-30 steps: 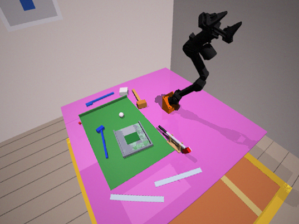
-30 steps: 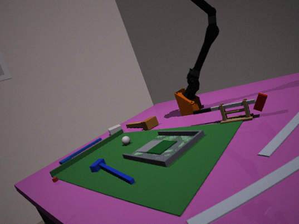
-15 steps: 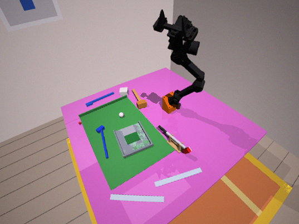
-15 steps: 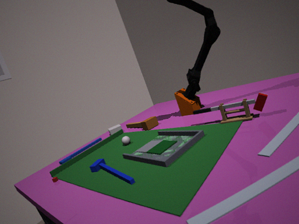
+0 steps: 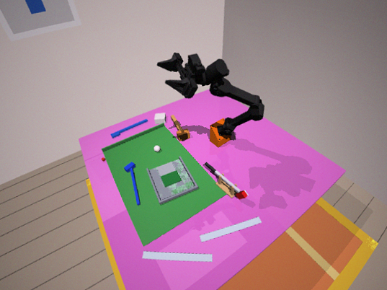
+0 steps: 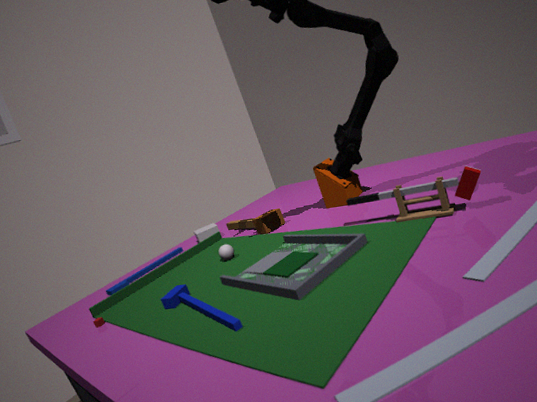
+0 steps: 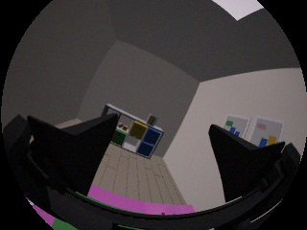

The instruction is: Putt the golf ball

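The red putter, with a red head point(image 5: 241, 195) point(image 6: 467, 182), a white shaft point(image 5: 229, 180) point(image 6: 417, 189) and a black grip, rests on a small wooden stand point(image 5: 225, 187) point(image 6: 423, 215) beside the green mat's edge. The white golf ball point(image 5: 156, 148) point(image 6: 226, 252) lies on the green mat point(image 5: 138, 227) point(image 6: 313, 359). The grey-walled ramp with the raised green point(image 5: 170, 178) point(image 6: 291, 263) stands on the mat. My gripper point(image 5: 162, 73) point(image 7: 165, 125) is open and empty, high above the table and far from the putter; its fingers are partly cut off in the exterior view.
A blue mallet point(image 5: 134, 184) point(image 6: 209, 310) lies on the mat. Around it are a blue bar point(image 5: 130, 127) point(image 6: 145, 270), a white block point(image 5: 159, 118) point(image 6: 206, 231), an orange-brown mallet point(image 5: 183, 134) point(image 6: 268, 220), a small red cube point(image 5: 103, 159) point(image 6: 99, 321) and two pale strips point(image 5: 230, 229) point(image 5: 176, 256).
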Motion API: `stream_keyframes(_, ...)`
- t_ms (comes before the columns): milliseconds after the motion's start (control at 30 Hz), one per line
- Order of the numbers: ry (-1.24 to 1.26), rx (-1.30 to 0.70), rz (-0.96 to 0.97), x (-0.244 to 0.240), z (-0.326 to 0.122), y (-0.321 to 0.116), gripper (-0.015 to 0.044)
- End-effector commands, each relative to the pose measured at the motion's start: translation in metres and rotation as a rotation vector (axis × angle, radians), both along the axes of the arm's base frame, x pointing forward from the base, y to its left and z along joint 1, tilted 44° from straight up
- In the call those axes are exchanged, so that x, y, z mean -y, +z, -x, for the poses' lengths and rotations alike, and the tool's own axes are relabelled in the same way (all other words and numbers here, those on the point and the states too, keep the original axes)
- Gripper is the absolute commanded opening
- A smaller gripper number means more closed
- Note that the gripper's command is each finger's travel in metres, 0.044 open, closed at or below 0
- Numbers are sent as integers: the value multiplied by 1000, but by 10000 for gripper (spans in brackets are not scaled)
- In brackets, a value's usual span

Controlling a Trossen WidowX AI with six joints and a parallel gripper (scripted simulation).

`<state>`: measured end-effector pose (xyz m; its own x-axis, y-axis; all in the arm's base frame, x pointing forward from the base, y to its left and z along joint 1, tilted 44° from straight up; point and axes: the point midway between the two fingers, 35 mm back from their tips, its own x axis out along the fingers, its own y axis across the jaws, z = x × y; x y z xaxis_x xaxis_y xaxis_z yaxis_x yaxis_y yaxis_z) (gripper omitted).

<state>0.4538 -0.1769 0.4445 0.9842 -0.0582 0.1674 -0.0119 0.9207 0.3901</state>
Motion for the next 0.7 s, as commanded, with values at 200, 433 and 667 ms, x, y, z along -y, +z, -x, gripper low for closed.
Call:
stream_keyframes(200,338,-423,425,-93,-13,-141,440)
stream_keyframes(433,679,-553,676,-160,17,-218,440)
stream_keyframes(667,1076,-549,873,-222,73,-275,440)
